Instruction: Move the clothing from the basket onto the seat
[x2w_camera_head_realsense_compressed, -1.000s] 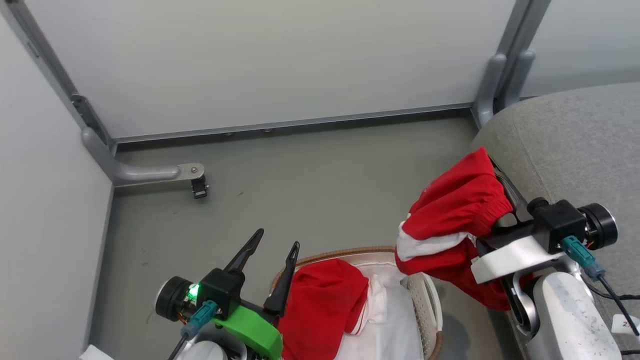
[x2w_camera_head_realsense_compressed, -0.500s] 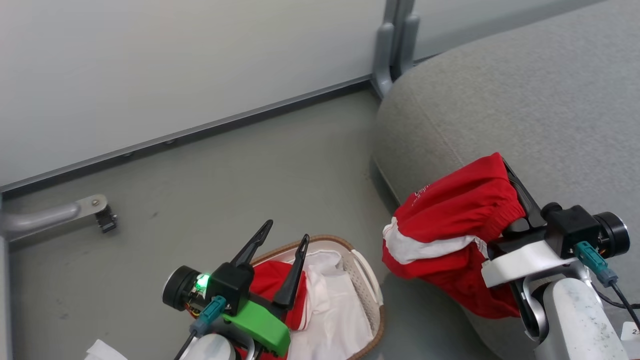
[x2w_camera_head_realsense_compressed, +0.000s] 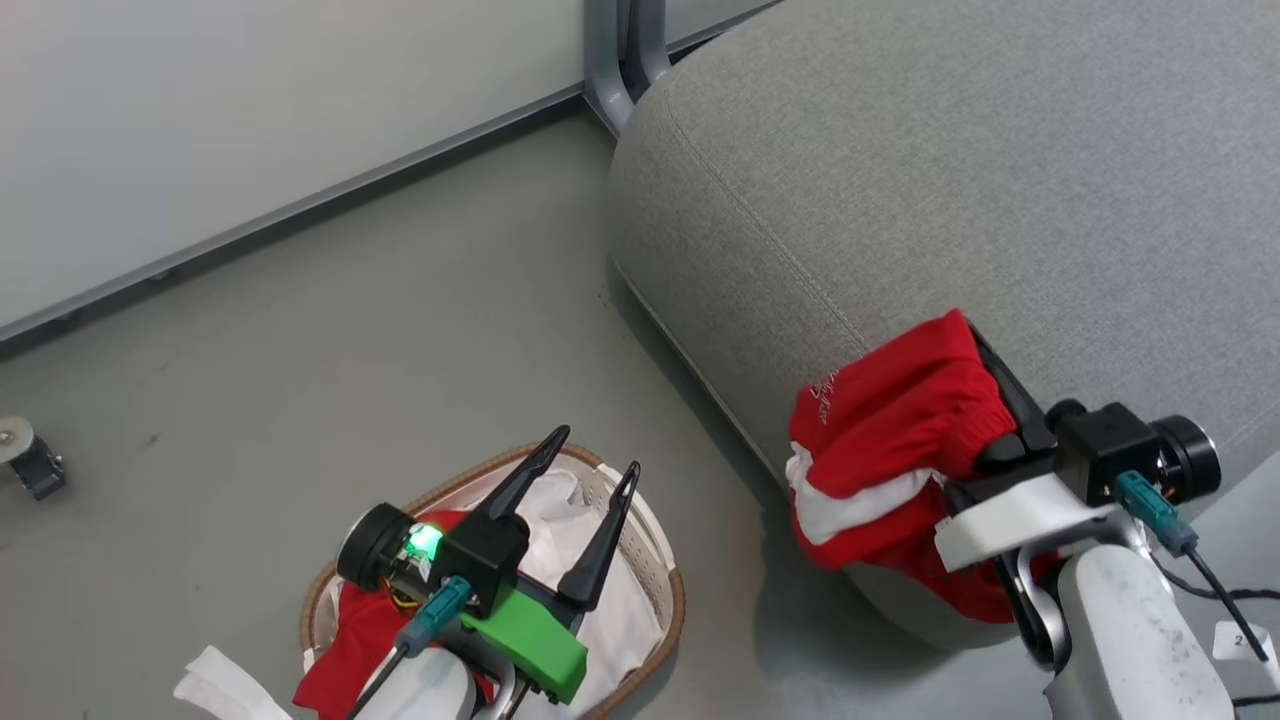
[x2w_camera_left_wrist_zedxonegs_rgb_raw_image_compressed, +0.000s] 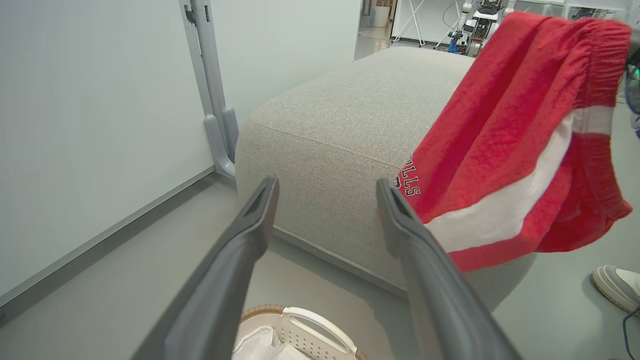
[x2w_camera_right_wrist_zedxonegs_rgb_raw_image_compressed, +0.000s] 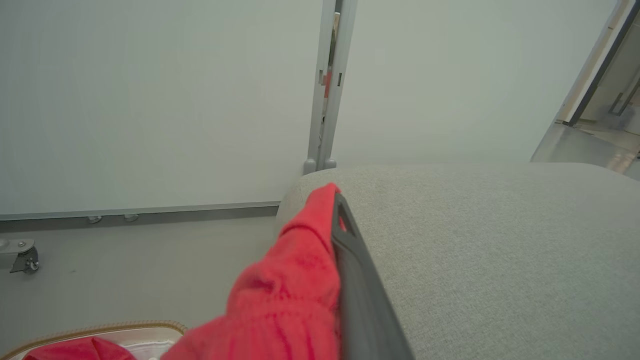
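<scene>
- The right gripper (x2w_camera_head_realsense_compressed: 978, 338) is pressed together on the gathered waistband of the red shorts (x2w_camera_head_realsense_compressed: 890, 430). The cloth is bunched over its fingers and hangs down below and to the left of them, with a white stripe showing.
- The shorts hang clear of the basket (x2w_camera_head_realsense_compressed: 668, 590), in front of the rounded corner of the grey sofa (x2w_camera_head_realsense_compressed: 950, 180). The sofa's top lies just ahead of and to the right of the right gripper's tips. I cannot tell whether the hanging cloth touches the sofa's side.
- In the right wrist view one dark finger (x2w_camera_right_wrist_zedxonegs_rgb_raw_image_compressed: 350, 260) shows, with red cloth pressed along its left side. The other finger is hidden under the cloth.
- The left gripper (x2w_camera_head_realsense_compressed: 596, 450) stands spread wide, with nothing between its fingers, and hovers above the basket, which sits on the floor directly beneath it.
- In the left wrist view the sofa's corner is straight ahead of the left gripper's fingers. The shorts hang ahead and to their right, higher than the tips.
- Below the left gripper the basket holds a white sheet (x2w_camera_head_realsense_compressed: 560, 505). A second red garment (x2w_camera_head_realsense_compressed: 340, 650) lies back beside the wrist, draped over the near rim.
- A shoe (x2w_camera_left_wrist_zedxonegs_rgb_raw_image_compressed: 617, 285) rests on the floor far to the right of the left gripper, past the shorts.
- A small caster (x2w_camera_head_realsense_compressed: 25, 460) stands well off to the left gripper's left.
</scene>
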